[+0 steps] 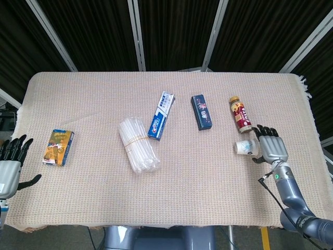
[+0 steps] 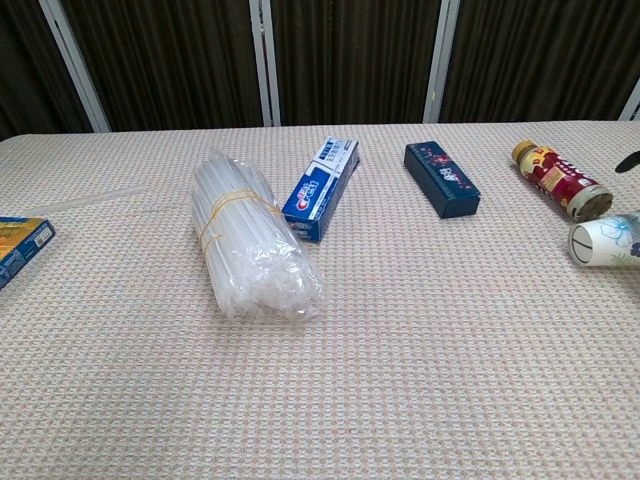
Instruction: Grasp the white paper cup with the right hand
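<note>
Beige woven cloth covers the tabletop (image 1: 208,172). At the far left edge the left hand (image 1: 10,161) hangs with its fingers apart and holds nothing. Near it lies a yellow and blue box (image 1: 58,147), then a bundle of clear plastic tubes (image 1: 138,145) tied with a rubber band, a blue and white toothpaste box (image 1: 161,115), a dark blue box (image 1: 202,111) and a red bottle (image 1: 241,114) on its side. Just below the bottle the white paper cup (image 1: 245,147) lies on its side, with the bottom toward the left. The right hand (image 1: 271,148) is just beside the cup, fingers spread apart; I cannot tell whether they touch it.
</note>
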Robot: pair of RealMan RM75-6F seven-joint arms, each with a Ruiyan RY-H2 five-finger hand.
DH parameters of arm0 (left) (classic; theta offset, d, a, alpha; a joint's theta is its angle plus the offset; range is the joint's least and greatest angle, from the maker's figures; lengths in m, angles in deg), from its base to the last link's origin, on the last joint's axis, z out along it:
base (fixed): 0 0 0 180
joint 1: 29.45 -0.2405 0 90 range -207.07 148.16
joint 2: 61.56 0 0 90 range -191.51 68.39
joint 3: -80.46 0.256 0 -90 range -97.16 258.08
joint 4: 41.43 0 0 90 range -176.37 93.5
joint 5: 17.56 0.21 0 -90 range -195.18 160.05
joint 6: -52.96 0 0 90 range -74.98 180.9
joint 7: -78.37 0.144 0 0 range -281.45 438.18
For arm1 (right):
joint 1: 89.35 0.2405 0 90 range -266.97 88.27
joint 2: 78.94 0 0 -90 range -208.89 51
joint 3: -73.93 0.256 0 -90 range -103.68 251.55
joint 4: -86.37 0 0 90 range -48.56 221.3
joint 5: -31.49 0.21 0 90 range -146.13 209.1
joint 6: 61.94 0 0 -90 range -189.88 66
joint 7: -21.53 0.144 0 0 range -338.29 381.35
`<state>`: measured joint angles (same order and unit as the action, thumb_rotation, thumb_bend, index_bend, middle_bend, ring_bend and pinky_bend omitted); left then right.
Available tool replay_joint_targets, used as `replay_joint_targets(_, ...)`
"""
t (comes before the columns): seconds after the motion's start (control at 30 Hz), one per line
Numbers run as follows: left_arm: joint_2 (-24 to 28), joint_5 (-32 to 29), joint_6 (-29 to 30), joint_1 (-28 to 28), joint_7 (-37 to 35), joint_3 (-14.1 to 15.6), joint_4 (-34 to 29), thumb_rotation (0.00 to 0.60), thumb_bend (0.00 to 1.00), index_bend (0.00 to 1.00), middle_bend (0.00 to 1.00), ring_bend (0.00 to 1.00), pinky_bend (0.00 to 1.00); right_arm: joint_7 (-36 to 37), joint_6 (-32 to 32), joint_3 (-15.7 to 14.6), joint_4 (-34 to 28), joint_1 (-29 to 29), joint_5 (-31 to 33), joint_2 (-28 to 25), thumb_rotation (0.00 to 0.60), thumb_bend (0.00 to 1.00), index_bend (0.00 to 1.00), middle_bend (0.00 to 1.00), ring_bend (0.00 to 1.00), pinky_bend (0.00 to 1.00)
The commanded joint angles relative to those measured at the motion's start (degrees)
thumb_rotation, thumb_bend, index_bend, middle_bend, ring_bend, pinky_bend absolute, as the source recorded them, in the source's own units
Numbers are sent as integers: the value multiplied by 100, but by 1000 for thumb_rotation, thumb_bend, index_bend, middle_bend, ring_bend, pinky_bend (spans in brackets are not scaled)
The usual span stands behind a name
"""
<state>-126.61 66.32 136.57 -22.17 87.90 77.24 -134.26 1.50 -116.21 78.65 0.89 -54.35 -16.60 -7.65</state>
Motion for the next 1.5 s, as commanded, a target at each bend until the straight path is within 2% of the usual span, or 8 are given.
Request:
replay_joint_targets(0.03,-1,-2,-1,1,-4,-1,2,600,99,0,0,0,0,-232,-127,-79,48,18,-166,135,600,55,174,0,0,0)
replay_joint_targets(0.5,3,2,-4,4,-25,2,6,600,98,0,0,0,0,-631,-396,-52,694,61,-470,839,600,54,326,0,0,0)
replay_joint_targets(0.93,8,0,-16,12,-48,1,6,600,99,0,0,0,0,-684,-267,43,1473,117,-574,1339,600,28,348,3,0,0)
replay_joint_targets(1.2,10,-13,-21,15,-32,-2,-6,600,98,0,0,0,0,-673,-240,54,1985,75,-736,1637,600,30,493,106,0,0)
replay_joint_targets(1.37,11,-15,-22,15,-31,-1,-6,600,98,0,0,0,0,-473,-309,148,1983,31,-868,1648,600,34,511,116,0,0)
replay_joint_targets(1.5,12,-17,-27,18,-25,-2,-6,600,99,0,0,0,0,23,-434,368,1588,-36,-974,1487,600,35,511,116,0,0)
